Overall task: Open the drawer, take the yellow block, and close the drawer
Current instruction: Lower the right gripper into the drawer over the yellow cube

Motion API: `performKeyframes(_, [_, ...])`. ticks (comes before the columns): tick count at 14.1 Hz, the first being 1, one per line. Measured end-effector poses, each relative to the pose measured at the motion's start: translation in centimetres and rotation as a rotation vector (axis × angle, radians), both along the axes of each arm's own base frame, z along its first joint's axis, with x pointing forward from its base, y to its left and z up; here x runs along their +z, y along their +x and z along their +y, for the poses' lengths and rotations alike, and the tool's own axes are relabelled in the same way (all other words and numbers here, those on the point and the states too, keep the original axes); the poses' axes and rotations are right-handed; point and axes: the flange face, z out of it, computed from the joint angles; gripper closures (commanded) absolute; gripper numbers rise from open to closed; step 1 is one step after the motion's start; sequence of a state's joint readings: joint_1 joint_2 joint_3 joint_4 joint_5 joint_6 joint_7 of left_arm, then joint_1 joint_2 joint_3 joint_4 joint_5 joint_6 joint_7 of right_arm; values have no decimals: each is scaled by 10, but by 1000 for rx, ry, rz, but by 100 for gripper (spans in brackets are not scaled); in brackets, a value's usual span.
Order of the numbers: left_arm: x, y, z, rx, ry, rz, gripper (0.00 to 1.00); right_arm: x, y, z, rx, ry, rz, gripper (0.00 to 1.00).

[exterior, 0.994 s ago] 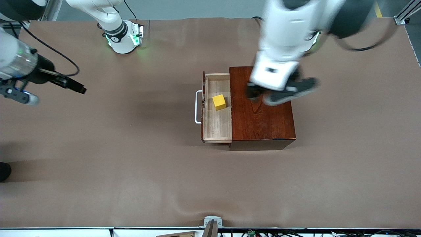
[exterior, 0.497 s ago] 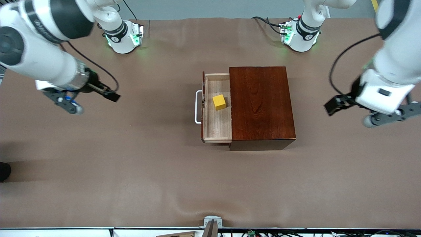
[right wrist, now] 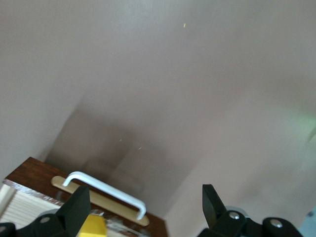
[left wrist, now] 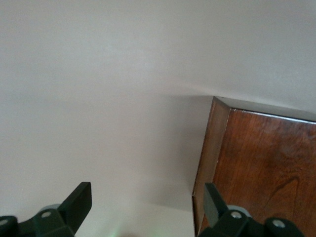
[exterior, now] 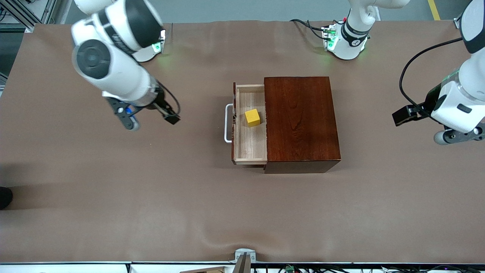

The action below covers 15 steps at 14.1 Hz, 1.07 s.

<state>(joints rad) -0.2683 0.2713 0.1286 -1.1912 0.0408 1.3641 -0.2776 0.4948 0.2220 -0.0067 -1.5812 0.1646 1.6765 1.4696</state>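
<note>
The drawer (exterior: pixel 250 125) is standing pulled out of the dark reddish-brown wooden box (exterior: pixel 301 123) toward the right arm's end of the table (exterior: pixel 113 197), its pale wood floor showing. The yellow block (exterior: pixel 252 117) is sitting on that floor, close to the box's front edge and apart from the drawer's front panel, with bare floor lying on its side nearer the front camera. The white U-shaped handle (exterior: pixel 227 123) is sticking out from the drawer front over bare table.

The right gripper (exterior: pixel 130 117) is hanging over open table at the right arm's end, well apart from the handle, with its jaws spread wide and holding nothing. In the right wrist view the handle (right wrist: pixel 104 192) and a corner of the block (right wrist: pixel 92 227) are showing between those jaws, farther off.

The left gripper (exterior: pixel 452 134) is hanging over bare table at the left arm's end, well apart from the box, its jaws also wide and empty. In the left wrist view the box's corner edge (left wrist: pixel 210 158) is lying just inside one jaw, with plain table filling the room between.
</note>
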Motion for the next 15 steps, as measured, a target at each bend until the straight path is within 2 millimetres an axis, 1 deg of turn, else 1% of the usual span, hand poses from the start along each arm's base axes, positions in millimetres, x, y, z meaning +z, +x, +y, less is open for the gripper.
performKeyframes(2, [9,-11,21,-47,-25,-3,0,-11,-6,25,-58,-8,-2,0])
performKeyframes(4, [18,-27,45,-76,-43,-25,0,-25,-11,44,-98,6,32,0])
performKeyframes(5, [20,-36,51,-81,-46,-36,0,-33,-11,51,-128,15,39,0])
performKeyframes(7, [25,-52,56,-82,-48,-49,0,-45,-11,67,-189,22,35,0])
performKeyframes(8, [25,-55,58,-91,-49,-50,0,-50,-12,75,-217,23,28,0])
performKeyframes(11, [18,-54,61,-91,-49,-46,0,-61,-19,96,-252,18,25,0])
performKeyframes(15, [15,-51,59,-93,-49,-43,0,-80,-25,114,-281,6,30,0])
